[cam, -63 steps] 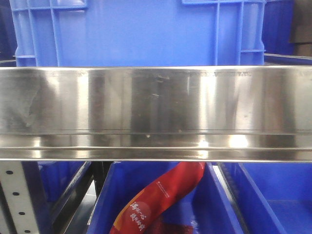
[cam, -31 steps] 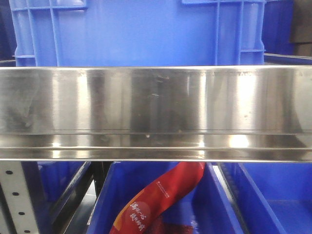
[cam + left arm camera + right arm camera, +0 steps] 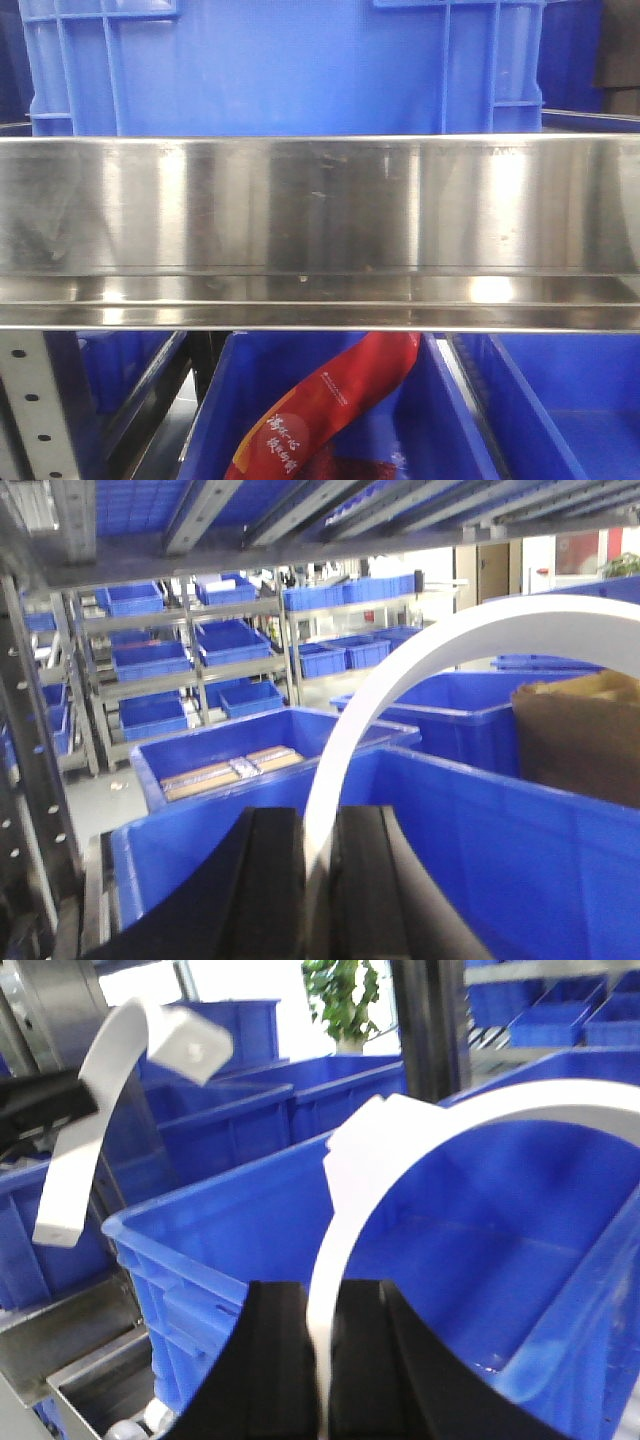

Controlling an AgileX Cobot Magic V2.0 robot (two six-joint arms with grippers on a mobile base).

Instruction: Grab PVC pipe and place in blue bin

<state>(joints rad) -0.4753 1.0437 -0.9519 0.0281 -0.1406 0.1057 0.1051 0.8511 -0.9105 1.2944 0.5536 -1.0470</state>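
Pipe is in both grips: the left tool is squeezed shut on a curved white PVC pipe, which arcs up and to the right above a large blue tub. The right tool is clamped just as tightly on a second PVC pipe, a white arc that bends out over the open blue bin without touching it. From the front, a stainless steel shelf edge crosses the view, with a red packet lying in a lower bin.
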